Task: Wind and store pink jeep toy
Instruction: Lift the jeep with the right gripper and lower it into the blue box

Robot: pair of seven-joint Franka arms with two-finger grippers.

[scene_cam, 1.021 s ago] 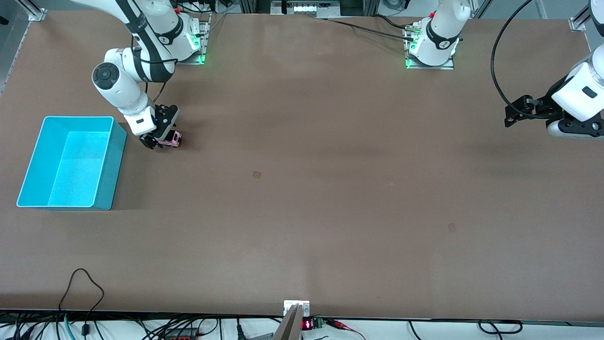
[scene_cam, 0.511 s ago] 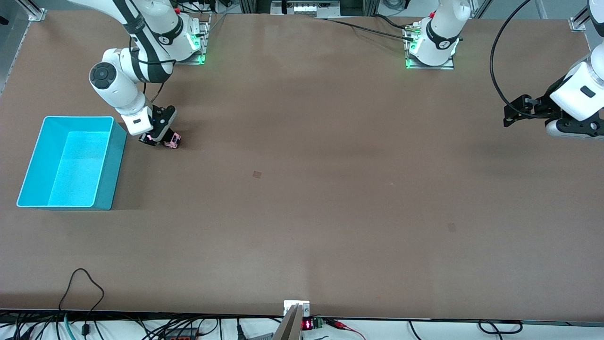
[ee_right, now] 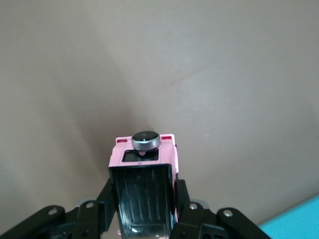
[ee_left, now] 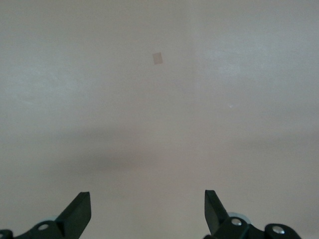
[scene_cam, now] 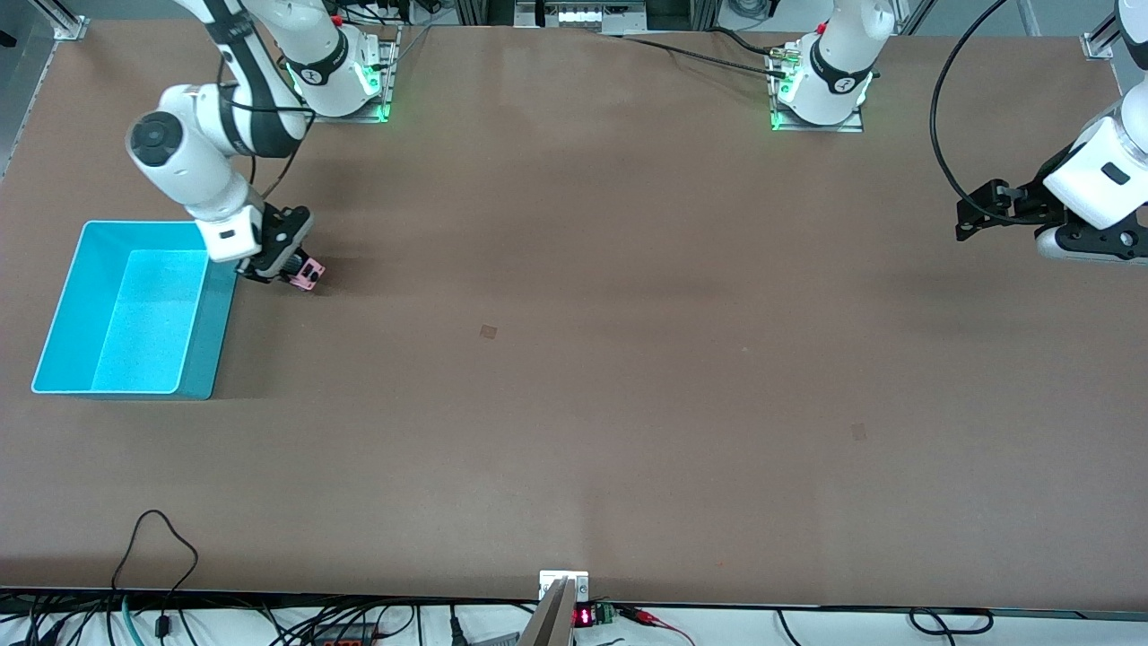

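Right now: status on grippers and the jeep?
Right gripper shut on pink jeep toy, beside cyan bin. Left gripper open, waiting at its table end. Nothing in the way.

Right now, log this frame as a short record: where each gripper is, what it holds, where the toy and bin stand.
right gripper: shut on the pink jeep toy, over the table beside the cyan bin
pink jeep toy: gripped by its sides, black ribbed roof between the fingers
cyan bin: at the right arm's end of the table, nothing visible inside
left gripper: open, holding nothing, waiting over bare table
stage: toy not yet in bin
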